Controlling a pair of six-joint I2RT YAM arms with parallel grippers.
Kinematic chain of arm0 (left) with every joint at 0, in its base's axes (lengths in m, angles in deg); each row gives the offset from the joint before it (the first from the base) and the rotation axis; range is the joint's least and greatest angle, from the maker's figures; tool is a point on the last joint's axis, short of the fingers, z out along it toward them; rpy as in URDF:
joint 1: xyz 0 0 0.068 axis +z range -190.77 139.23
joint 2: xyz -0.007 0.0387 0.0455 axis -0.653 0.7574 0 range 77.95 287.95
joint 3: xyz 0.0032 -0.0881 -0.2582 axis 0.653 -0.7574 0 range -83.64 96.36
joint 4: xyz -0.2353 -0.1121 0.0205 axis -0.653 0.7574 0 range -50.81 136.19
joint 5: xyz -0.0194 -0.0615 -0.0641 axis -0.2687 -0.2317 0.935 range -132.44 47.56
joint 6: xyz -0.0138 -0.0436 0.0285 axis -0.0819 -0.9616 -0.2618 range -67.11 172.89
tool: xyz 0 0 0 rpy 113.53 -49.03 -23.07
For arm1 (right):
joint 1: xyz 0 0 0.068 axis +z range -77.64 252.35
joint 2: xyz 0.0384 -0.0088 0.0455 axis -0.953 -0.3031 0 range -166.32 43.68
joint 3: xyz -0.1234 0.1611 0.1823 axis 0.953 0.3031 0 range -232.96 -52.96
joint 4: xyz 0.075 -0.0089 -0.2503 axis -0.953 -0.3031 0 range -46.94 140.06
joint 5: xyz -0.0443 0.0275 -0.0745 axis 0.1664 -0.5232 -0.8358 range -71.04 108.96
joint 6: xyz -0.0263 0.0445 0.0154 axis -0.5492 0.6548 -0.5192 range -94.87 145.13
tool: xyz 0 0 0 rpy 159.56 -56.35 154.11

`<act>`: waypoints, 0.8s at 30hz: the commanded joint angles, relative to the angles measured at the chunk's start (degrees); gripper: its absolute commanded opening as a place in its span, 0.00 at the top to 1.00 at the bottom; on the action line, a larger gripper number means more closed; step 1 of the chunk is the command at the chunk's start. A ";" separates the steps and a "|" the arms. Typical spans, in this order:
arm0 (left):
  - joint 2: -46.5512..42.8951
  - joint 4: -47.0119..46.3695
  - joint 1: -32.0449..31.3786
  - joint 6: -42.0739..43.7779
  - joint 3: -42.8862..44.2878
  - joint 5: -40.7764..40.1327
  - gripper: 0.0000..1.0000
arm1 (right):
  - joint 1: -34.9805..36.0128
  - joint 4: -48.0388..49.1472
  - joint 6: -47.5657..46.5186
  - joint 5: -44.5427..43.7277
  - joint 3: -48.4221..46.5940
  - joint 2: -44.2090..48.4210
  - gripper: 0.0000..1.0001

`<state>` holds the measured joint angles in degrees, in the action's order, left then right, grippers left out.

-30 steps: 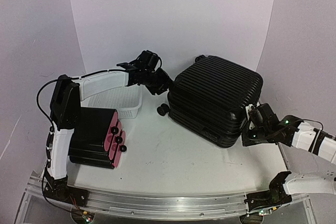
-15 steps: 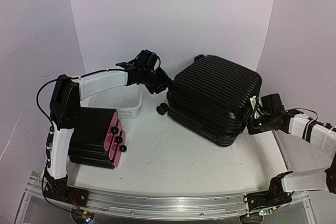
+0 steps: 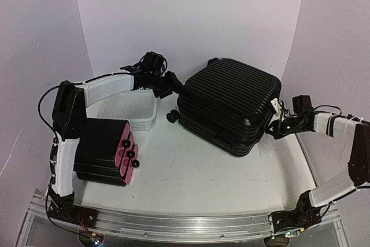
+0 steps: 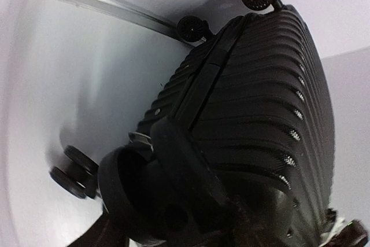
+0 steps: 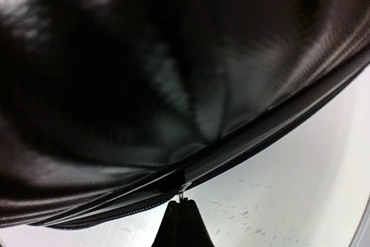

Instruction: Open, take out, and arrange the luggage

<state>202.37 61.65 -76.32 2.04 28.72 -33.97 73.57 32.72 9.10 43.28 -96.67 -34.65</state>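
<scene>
The luggage (image 3: 231, 105) is a big black ribbed suitcase lying flat at centre right, lid closed. My left gripper (image 3: 167, 82) is at its back left corner, above a caster wheel (image 3: 172, 116). In the left wrist view the ribbed shell (image 4: 248, 102) takes up the centre and right. The dark fingers blend into the corner and a wheel, so their grip is unclear. My right gripper (image 3: 273, 131) is at the case's right side. In the right wrist view it (image 5: 182, 203) is shut on the small metal zipper pull (image 5: 182, 196), right under the zipper seam (image 5: 277, 122).
A white perforated basket (image 3: 130, 108) stands at the back left under the left arm. A smaller smooth black case (image 3: 104, 148) with a pink side and black knobs lies at front left. A metal rail (image 3: 173, 224) runs along the near edge.
The luggage has slid a little to the left. My right gripper has travelled along its right side toward the back, pinching the zipper pull. The left gripper has shifted back and left.
</scene>
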 commanded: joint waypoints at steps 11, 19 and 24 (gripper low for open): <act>-24.04 4.34 -15.86 51.45 -12.09 -4.97 0.17 | 10.56 8.57 6.19 7.25 5.18 10.85 1.00; -15.50 1.87 -27.73 71.38 -4.04 -9.92 0.13 | 13.16 15.10 11.00 3.99 9.12 13.93 1.00; -8.72 2.81 -28.47 76.86 3.18 -10.75 0.08 | 13.72 16.04 12.06 1.19 11.49 15.60 1.00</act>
<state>190.17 64.89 -105.52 70.17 24.52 -42.17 86.57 42.73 19.20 45.11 -85.89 -22.78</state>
